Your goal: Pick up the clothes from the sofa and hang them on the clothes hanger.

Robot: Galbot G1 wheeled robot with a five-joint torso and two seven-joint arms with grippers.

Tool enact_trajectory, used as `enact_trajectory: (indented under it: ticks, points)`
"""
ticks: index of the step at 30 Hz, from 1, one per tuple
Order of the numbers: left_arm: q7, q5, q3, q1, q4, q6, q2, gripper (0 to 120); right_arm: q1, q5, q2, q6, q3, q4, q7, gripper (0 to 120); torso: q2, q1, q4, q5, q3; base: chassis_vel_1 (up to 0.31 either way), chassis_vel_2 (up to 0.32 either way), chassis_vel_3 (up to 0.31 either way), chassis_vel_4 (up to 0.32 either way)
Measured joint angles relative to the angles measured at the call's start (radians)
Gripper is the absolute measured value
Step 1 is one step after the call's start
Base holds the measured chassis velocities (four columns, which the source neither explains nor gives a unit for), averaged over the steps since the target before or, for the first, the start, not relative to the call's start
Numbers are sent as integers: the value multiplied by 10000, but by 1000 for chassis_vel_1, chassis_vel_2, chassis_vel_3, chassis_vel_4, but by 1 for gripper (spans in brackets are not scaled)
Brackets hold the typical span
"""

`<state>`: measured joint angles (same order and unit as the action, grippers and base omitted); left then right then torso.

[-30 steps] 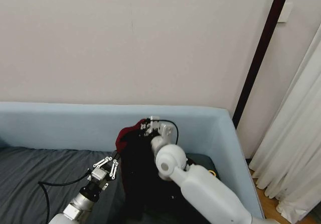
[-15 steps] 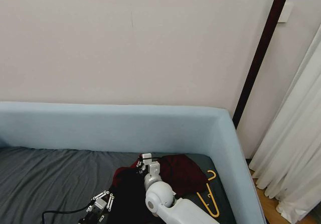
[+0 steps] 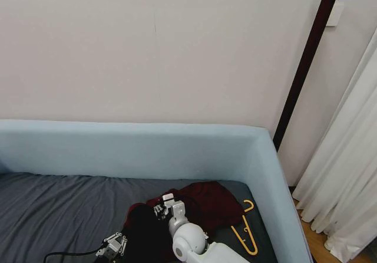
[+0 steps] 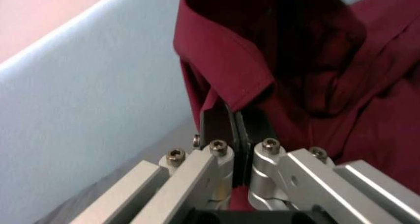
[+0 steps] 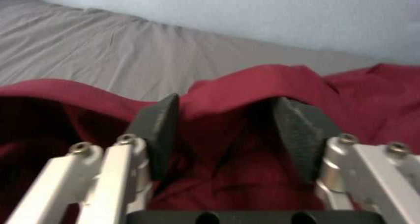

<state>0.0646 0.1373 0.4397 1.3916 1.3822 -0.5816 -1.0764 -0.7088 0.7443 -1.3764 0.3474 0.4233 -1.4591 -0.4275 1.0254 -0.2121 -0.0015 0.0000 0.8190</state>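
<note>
Pinching the collar edge of the dark red collared cloth shirt (image 4: pixel 229 62) with the left end effector (image 4: pixel 233 117), black pads pressed fully together on a thin strip of the cloth. Straddles a raised fold of the same shirt with the right end effector (image 5: pixel 226 106), pads spread wide on either side of the ridge and gripping nothing. Holds both low over the grey seat of the pale blue upholstered sofa (image 3: pixel 118 151), toward its right end, with the shirt crumpled there and the yellow plastic hanger (image 3: pixel 243 232) just beside it, nearer the sofa's right arm. Risks, as a judgement, losing the collar on any lift, given so small a bite of cloth at the pad tips. Risks too closing the right pads on several layers at once and bunching the shirt into a lump. Could also drag loose cloth across the hanger and snag its hook.
</note>
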Motion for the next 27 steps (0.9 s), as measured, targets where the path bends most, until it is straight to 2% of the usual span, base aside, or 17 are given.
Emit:
enact_trajectory:
  ticks: [2, 4, 6, 7, 10, 12, 23, 25, 27]
  points:
    - [-15, 21, -1, -26, -48, 0, -11, 0, -28, 14, 79, 34, -31, -54, 90, 62, 0, 0, 0, 1, 0, 0, 0, 0, 0]
    - [-103, 85, -4, -190, -264, 26, -82, 0, -131, -73, 519, 379, -178, -258, 637, 74, -1, -1, 1, 0, 0, 0, 0, 0, 0]
    - [-186, 95, -23, -427, -394, 168, -157, 0, -219, -281, 1046, 1231, -386, -536, 1259, 84, 0, 0, -2, 1, 0, 0, 0, 0, 0]
    - [-186, 95, -23, -427, -394, 168, -157, 0, -219, -281, 1046, 1231, -386, -536, 1259, 84, 0, 0, -2, 1, 0, 0, 0, 0, 0]
    - [-335, 80, -25, -651, -465, 371, -153, 0, -279, -468, 1311, 1909, -614, -531, 1344, 96, -1, 0, -1, 1, 0, 0, 0, 0, 0]
    - [-434, 31, -21, -786, -515, 510, -114, 0, -347, -572, 1420, 2034, -769, -387, 1459, 100, -1, 0, 0, 1, 1, 0, 0, 0, 0]
    - [-727, -463, 22, -1354, -848, 916, 149, 0, -457, -1071, 1464, 1810, -945, 208, 1869, 100, -1, -1, 0, 1, 1, 0, 0, 0, 0]
    - [-726, -524, -37, -1369, -853, 900, 152, 0, -412, -1145, 1290, 1476, -974, 555, 1900, 100, -1, -1, 1, -1, 1, 0, 0, 0, 0]
    - [-721, -531, -59, -1364, -851, 856, 113, 0, -409, -1241, 1101, 583, -973, 1016, 2144, 100, -1, -1, 0, -2, 1, 0, 0, 0, 0]
